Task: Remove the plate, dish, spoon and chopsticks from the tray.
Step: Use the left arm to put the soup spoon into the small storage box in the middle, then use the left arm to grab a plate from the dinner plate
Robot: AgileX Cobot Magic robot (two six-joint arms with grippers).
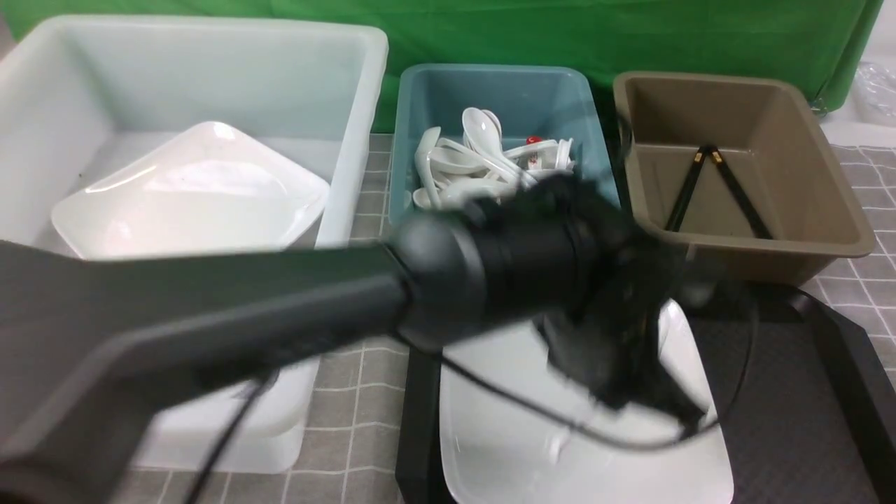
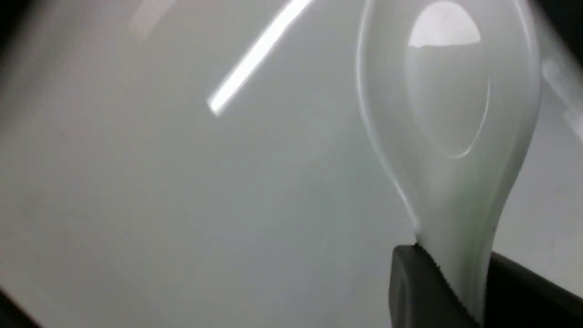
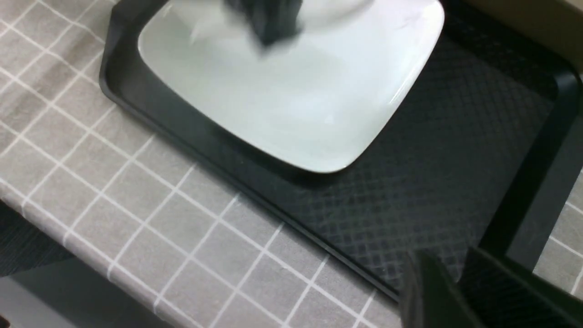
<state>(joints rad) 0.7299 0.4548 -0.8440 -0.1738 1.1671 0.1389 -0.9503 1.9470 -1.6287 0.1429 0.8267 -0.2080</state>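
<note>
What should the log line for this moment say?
left gripper: shut on spoon handle | spoon: over plate | plate: on tray

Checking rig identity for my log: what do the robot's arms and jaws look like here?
The left arm is a flat dark grey link ending in a rounded black joint, with a thin black cable hanging beneath. Its jaws are matte black with a fine-toothed edge. The right jaws are black too; no markings show.

I see a white plate [image 1: 574, 448] and white spoon [image 2: 451, 114], a black tray [image 1: 791, 406] with diamond-pattern floor, grey desk cover [image 1: 357, 392] gridded white, teal tub [image 1: 504, 94], brown tub [image 1: 770, 112], green backdrop [image 1: 560, 35].
</note>
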